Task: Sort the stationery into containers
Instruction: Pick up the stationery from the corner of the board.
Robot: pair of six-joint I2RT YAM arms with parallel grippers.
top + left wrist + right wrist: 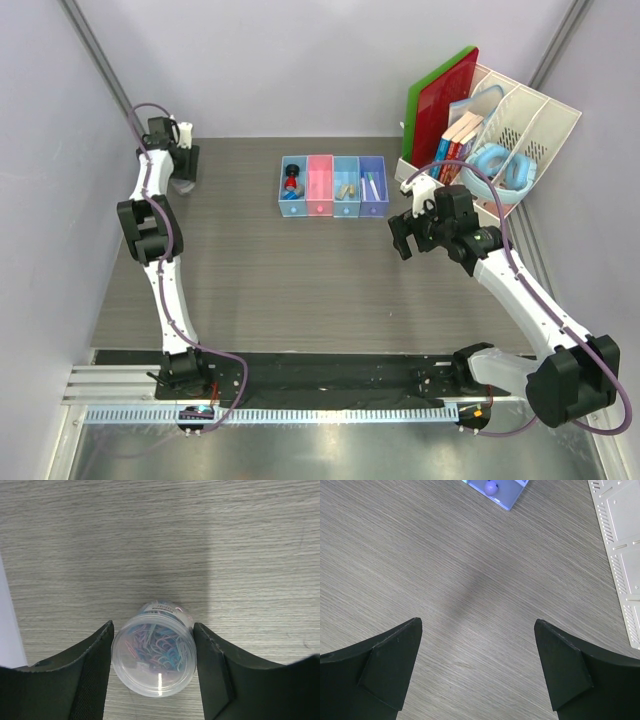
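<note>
Clasping paper-clip jar [152, 655]: left tool [152, 628] | right tool [477, 623]: spread wide

Your left arm [165, 290] and right arm [525, 290] are white with black joints. A lilac cable [176, 240] loops along each, and your fingers [380, 665] are black wedges.

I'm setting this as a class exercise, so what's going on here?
The left hand straddles a clear jar of paper clips at the far left corner of the table, close against its sides; a firm grip isn't certain. The right hand hangs open over bare table near the trays, holding nothing. Some trays already hold items.
</note>
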